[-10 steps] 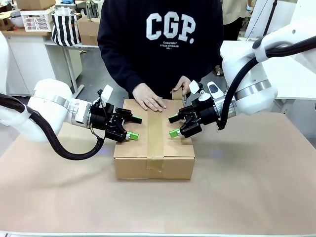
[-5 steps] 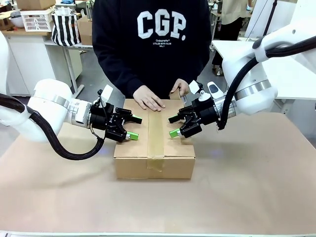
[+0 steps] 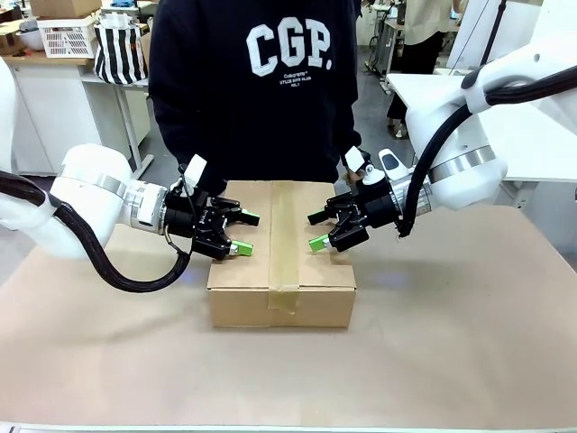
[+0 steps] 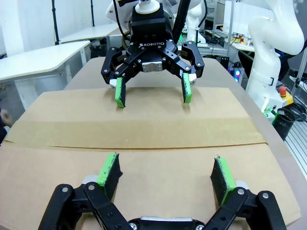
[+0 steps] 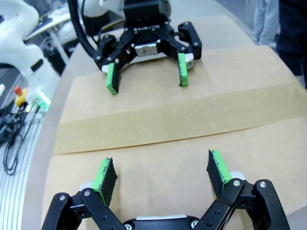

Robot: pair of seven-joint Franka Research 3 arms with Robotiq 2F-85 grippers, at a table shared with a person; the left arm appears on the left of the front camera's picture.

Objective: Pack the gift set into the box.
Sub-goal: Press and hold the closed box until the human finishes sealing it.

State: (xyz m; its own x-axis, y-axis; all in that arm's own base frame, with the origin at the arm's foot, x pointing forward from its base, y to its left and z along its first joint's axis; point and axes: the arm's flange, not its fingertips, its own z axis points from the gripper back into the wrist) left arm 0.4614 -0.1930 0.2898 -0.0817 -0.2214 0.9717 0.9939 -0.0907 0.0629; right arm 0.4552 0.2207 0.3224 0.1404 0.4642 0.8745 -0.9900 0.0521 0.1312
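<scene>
Box (image 3: 281,262) taped shut, flaps down; the person's hands have just lifted off its top. Left hand (image 3: 238,233) and right hand (image 3: 321,230) hover wide open, empty: packing looks finished.

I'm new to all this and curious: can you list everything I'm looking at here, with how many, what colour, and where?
box: one, brown cardboard, middle of the table, flaps closed.
tape: one tan strip, along the box's top seam and down its front.
table: one, tan top, under the box.
person: one, dark sweatshirt with white letters, standing at the far side.
left gripper: one, black with green-padded fingers, open, over the box's left half.
right gripper: one, same colours, open, over the right half.
</scene>
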